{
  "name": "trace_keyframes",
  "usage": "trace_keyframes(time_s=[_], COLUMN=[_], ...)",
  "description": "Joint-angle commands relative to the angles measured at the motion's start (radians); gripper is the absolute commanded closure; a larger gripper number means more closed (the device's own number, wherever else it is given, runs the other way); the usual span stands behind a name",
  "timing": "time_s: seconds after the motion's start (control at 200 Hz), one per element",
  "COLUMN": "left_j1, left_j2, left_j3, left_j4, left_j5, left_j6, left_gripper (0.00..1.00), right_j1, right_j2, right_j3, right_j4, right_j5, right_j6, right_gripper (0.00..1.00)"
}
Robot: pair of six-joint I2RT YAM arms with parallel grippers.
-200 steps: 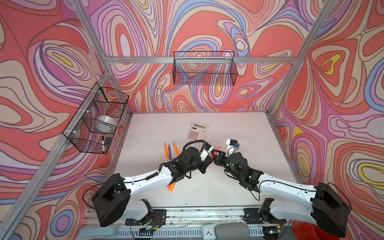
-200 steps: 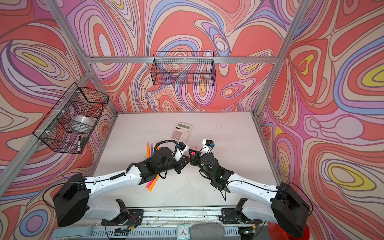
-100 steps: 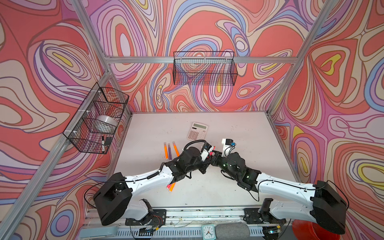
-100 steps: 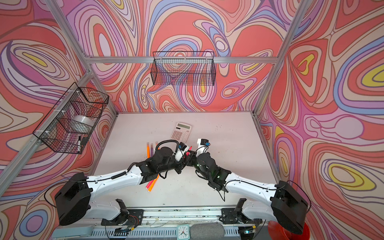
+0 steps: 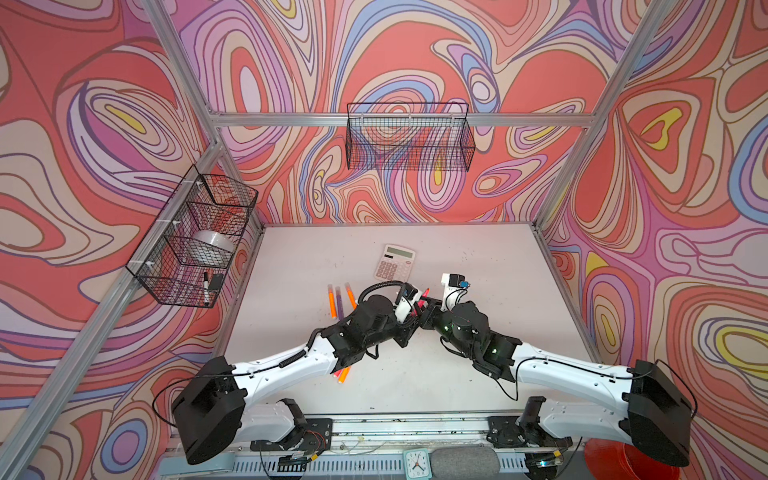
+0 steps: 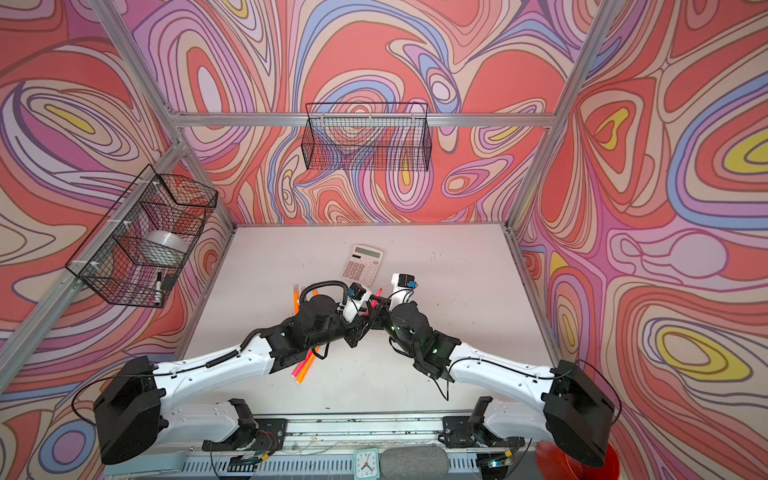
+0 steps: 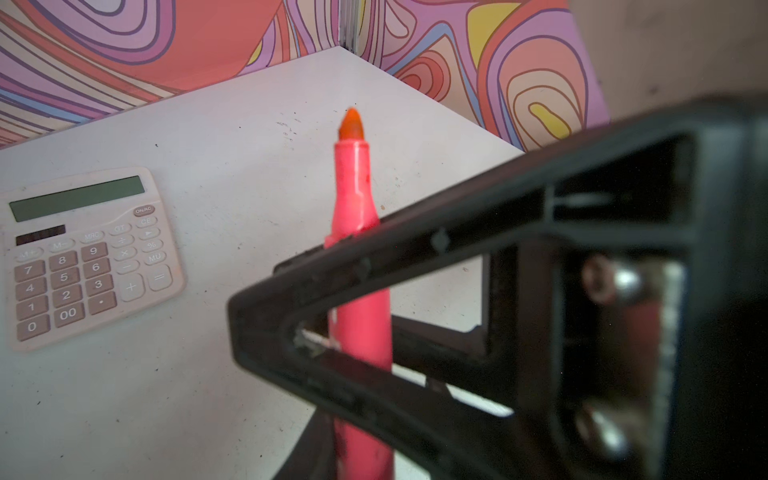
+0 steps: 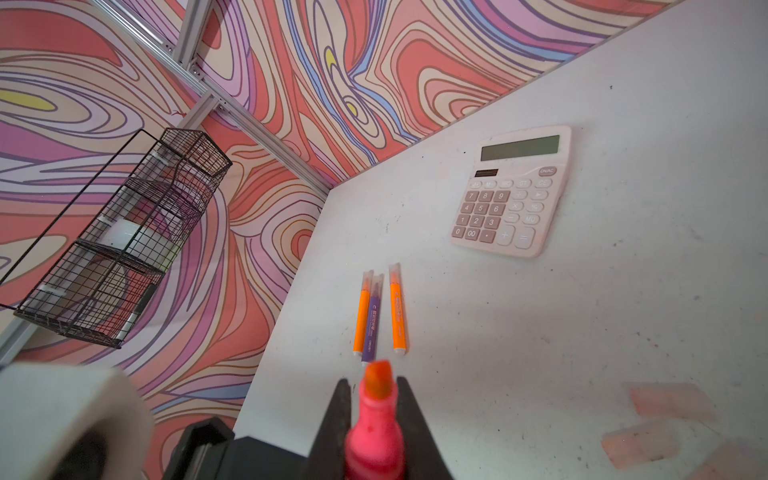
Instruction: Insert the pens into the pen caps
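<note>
The right gripper (image 8: 372, 384) is clenched on a pink pen (image 8: 374, 436) above the table (image 8: 561, 332). It grips the barrel so the orange tip pokes clear of the jaws, free to push into a cap, I'd guess. The left gripper (image 5: 409, 326) crowds in right beside it (whether it grips the pen too, I cannot tell). Loose caps (image 8: 665, 401) lie on the table nearby; three pens (image 8: 376, 316) near the calculator (image 8: 515, 191) look capped already.

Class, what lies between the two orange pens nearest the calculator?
The purple pen, close against one orange pen and apart from the other; the right wrist view shows it.
</note>
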Motion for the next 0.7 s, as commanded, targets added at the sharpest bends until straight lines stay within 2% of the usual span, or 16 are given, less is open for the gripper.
trace_keyframes(time_s=[0.0,0.22,0.521,0.586,0.696], left_j1=[-0.010,-0.010,-0.010,-0.011,-0.010], left_j2=[-0.038,-0.039,-0.034,-0.033,-0.026], left_j3=[-0.003,-0.002,0.002,-0.002,-0.010], left_j4=[0.071,0.068,0.066,0.072,0.084], left_j5=[0.061,0.067,0.082,0.074,0.035], left_j6=[0.005,0.004,-0.002,-0.002,-0.022], left_gripper=[0.72,0.74,0.98,1.00,1.00], right_j1=[0.001,0.005,0.011,0.013,0.013], right_j2=[0.025,0.027,0.046,0.048,0.031], right_j3=[0.017,0.030,0.057,0.068,0.069], right_j4=[-0.038,-0.054,-0.063,-0.079,-0.107], right_j5=[0.006,0.017,-0.002,0.001,0.027], right_j6=[-0.039,-0.063,-0.098,-0.103,-0.095], right_gripper=[1.00,1.00,1.00,0.85,0.50])
